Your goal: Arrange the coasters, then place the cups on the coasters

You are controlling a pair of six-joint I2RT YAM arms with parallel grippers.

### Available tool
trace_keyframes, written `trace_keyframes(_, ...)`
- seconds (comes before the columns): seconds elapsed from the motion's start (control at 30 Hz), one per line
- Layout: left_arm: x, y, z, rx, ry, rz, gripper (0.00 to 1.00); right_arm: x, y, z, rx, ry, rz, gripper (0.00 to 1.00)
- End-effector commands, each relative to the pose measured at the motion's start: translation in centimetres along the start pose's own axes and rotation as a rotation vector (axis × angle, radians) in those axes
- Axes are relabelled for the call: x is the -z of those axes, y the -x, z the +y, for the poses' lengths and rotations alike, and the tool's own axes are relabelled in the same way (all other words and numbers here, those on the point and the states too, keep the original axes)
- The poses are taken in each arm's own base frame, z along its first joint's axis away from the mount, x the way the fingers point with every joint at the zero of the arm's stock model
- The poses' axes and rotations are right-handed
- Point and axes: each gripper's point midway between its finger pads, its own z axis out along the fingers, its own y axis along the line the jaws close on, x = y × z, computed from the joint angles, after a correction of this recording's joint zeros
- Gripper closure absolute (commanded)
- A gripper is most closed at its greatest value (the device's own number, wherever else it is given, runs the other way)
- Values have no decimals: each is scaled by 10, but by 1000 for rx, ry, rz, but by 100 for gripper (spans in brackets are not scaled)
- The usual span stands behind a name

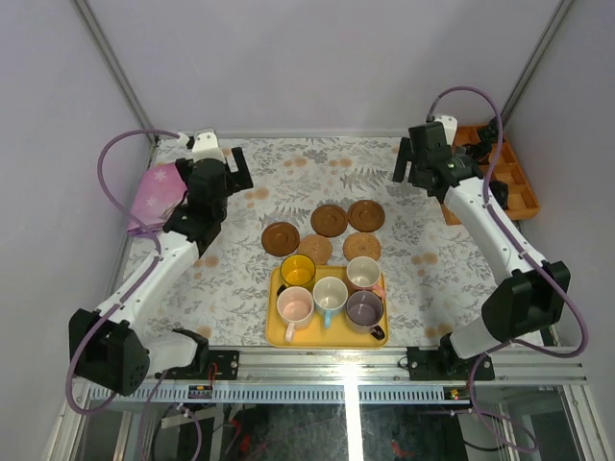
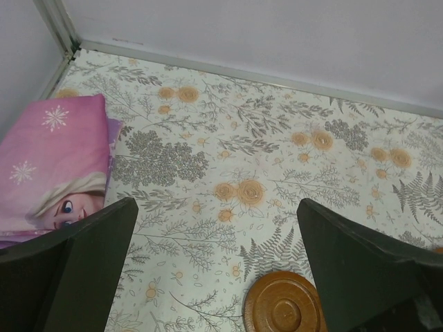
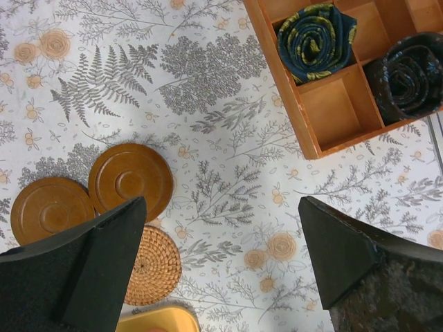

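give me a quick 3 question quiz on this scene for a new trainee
1. True or false: all five cups stand on the yellow tray.
2. How many coasters lie on the table? A three, B five, C seven.
3. Fill in: the left hand and the right hand are both ____ and hold nothing.
Key: 1 true; 2 B; 3 open.

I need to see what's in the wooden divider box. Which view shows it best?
Right wrist: the wooden divider box is close, rolled fabric in two compartments. Top external shows it small, partly behind the right arm. Left wrist misses it.
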Motion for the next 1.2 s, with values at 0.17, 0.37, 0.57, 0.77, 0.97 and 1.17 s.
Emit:
trace_keyframes(0.17,-29,-22,-33,35,-91,90,0,31,8,-21,-21,-9,-85,1)
trace_keyframes(0.37,-25,-43,-57,41,-201,235,0,15,5,0,-8,73,-90,1)
trace_keyframes(0.57,-20,-50,-55,126,-188,238,0,2,-10,10,106,104,9,1)
trace_keyframes(0.77,-14,-27,-54,126,-188,196,0,12,9,6,67,92,-64,1)
trace_keyframes(0.97,-21,-37,-48,72,-149,232,0,6,9,8,112,97,-32,1)
trace_keyframes(1.17,-29,-65,-58,72,-188,300,0,-14,-1,25,23,177,61,1)
